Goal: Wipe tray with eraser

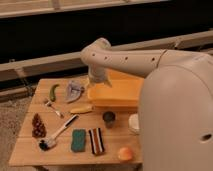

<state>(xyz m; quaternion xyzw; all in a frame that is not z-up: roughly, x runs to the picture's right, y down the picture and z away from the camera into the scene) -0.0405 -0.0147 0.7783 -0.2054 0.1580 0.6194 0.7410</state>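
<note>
Right now the gripper hangs at the upper middle of the frame, over the back left corner of the tray. Its jaws are spread and it holds nothing. The eraser lies flat near the lower edge of the table, well apart from the gripper.

The main risk, as I judge it, is a wrong pick. A dark striped block sits just beside the eraser on its right, and a brush lies close on its left, so a slightly offset descent could close on either one. The pad is also low and flat, so the fingers may skid over it. On the way down the frame, the arm could clip the yellow corn piece or the dark cup.
</note>
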